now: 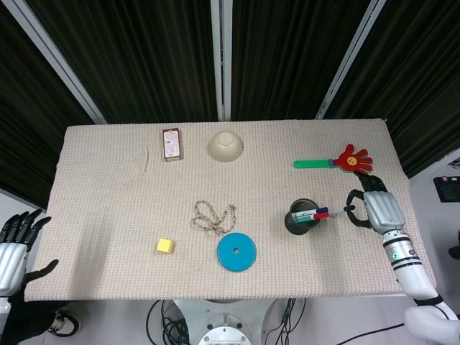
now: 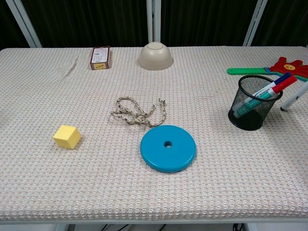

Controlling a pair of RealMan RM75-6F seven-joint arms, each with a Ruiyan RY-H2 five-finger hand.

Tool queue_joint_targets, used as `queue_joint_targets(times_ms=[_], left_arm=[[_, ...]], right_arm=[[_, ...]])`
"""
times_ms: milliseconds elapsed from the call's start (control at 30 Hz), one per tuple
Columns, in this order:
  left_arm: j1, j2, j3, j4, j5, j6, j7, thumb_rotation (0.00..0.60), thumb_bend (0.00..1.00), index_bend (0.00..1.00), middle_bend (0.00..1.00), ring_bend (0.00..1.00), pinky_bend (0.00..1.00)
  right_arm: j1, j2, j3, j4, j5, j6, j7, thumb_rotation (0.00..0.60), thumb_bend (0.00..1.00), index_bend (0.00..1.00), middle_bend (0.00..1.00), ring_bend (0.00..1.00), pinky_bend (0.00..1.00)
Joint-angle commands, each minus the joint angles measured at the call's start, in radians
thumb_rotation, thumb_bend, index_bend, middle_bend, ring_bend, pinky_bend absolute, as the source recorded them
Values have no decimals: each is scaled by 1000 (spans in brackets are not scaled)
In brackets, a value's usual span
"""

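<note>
A brown box (image 1: 171,144) and an upturned beige bowl (image 1: 226,146) are lying along the table's far edge. A knotted rope (image 1: 212,215) is resting near a blue disc (image 1: 236,251), with a yellow cube (image 1: 165,246) sitting off to the left.

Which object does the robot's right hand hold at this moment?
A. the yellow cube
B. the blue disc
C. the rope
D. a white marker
D: the right hand grips a white marker just beside the mesh pen cup, while the cube, disc and rope lie untouched on the table.
</note>
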Motion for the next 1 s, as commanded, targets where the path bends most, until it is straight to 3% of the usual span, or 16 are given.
queue_joint_targets(times_ms=[33,67,133,400,567,733,1000], left_arm=[[0,0,0,0,0,-1,1,600,161,162,35,0,62],[0,-1,0,0,0,-1,1,600,160,162,35,0,62],[0,-2,1,0,0,-2,2,600,161,162,35,0,62],[4,-2,1,0,1,4,1,600,161,162,35,0,62],[6,0,1,-2,2,8,-1,600,161,162,35,0,62],[4,3,-1,-8,6,11,0,600,161,162,35,0,62],[0,9,-5,-15,20,21,17,600,161,162,35,0,62]], right_arm=[[-12,34,-32,-44,-20,-12,-42,600,208,146,0,0,0],[-17,42,-38,-57,-23,-11,-53,600,190,54,0,0,0],[-26,60,-53,-88,-29,-8,-74,600,173,1,0,0,0],[-94,133,-107,-195,-122,76,-79,600,124,0,0,0,0],[-179,188,-133,-225,-178,200,-46,600,123,0,0,0,0],[-296,157,-132,-138,-172,385,-87,600,123,0,0,0,0],[-380,72,-116,7,-133,460,-38,600,122,0,0,0,0]])
